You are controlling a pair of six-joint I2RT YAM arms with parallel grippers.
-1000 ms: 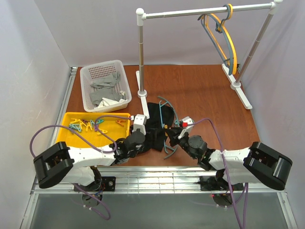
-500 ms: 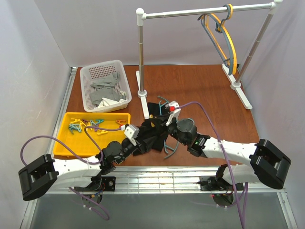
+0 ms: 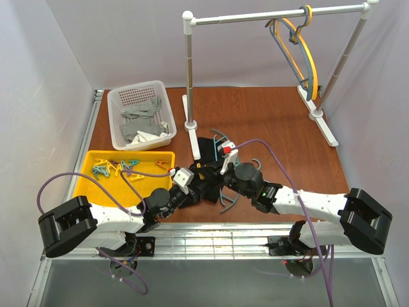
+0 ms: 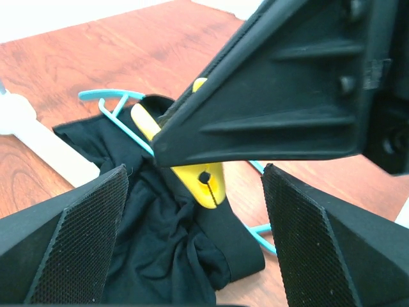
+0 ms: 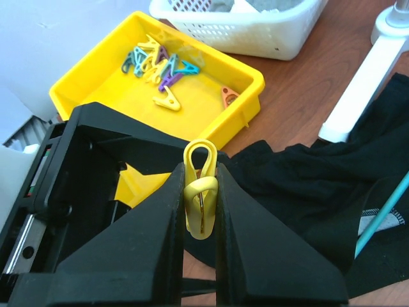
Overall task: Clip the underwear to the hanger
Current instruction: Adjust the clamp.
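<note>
The black underwear (image 3: 206,149) lies crumpled on the table over the teal hanger (image 3: 229,196), whose hook (image 4: 105,102) sticks out beyond the fabric. My right gripper (image 3: 216,173) is shut on a yellow clip (image 5: 200,192), which it holds just above the underwear (image 5: 319,185). In the left wrist view the clip's tip (image 4: 208,182) is over the crumpled fabric (image 4: 236,236). My left gripper (image 4: 192,236) is open, its pads either side of the bunched fabric (image 4: 160,243), directly facing the right gripper. A teal hanger arm (image 5: 383,214) shows at the right.
A white basket (image 3: 115,96) of grey cloths stands at the back left. The yellow tray (image 3: 86,192) with several coloured clips (image 3: 118,169) sits in front of it. The rack's post (image 3: 188,77) and base (image 5: 364,83) are just behind the underwear. A yellow hanger (image 3: 300,51) hangs on the rail.
My right gripper has carried the yellow clip leftwards over the underwear. My left gripper has pulled back towards the near edge and now faces it.
</note>
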